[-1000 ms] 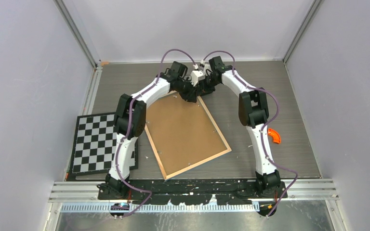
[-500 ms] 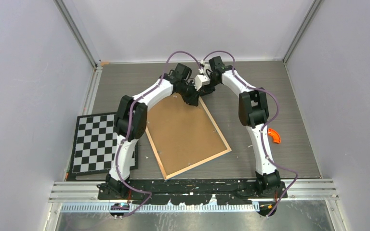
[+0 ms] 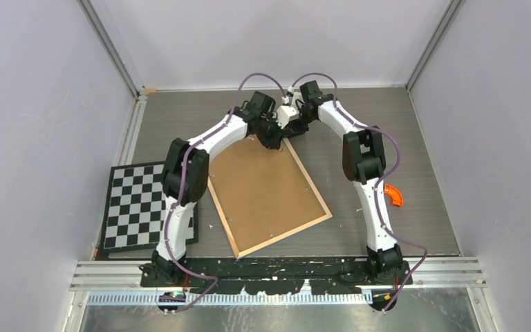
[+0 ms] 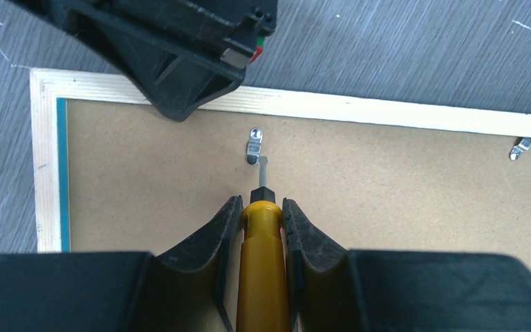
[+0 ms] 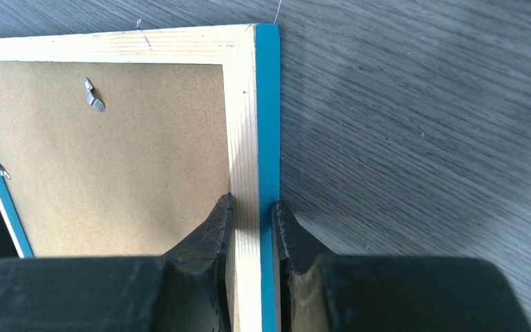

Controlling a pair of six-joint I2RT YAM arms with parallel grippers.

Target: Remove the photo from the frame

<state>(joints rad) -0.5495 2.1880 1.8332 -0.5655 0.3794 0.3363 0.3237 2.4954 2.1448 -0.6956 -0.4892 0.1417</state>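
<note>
The frame lies face down on the table, brown fibreboard back up, with a light wood rim and a blue edge. The photo is hidden under the back board. My left gripper is shut on a yellow-handled screwdriver. Its blade tip touches a small metal tab near the frame's right edge. My right gripper is shut on the frame's rim close to its far right corner, one finger on the back side and one on the blue outer side.
A black-and-white checkerboard lies left of the frame, partly under the left arm. A small orange object sits by the right arm. Further tabs dot the back board. Grey walls enclose the table.
The left gripper with the screwdriver has shifted slightly right along the frame's right edge. The right wrist has not moved. Both grips are unchanged.
</note>
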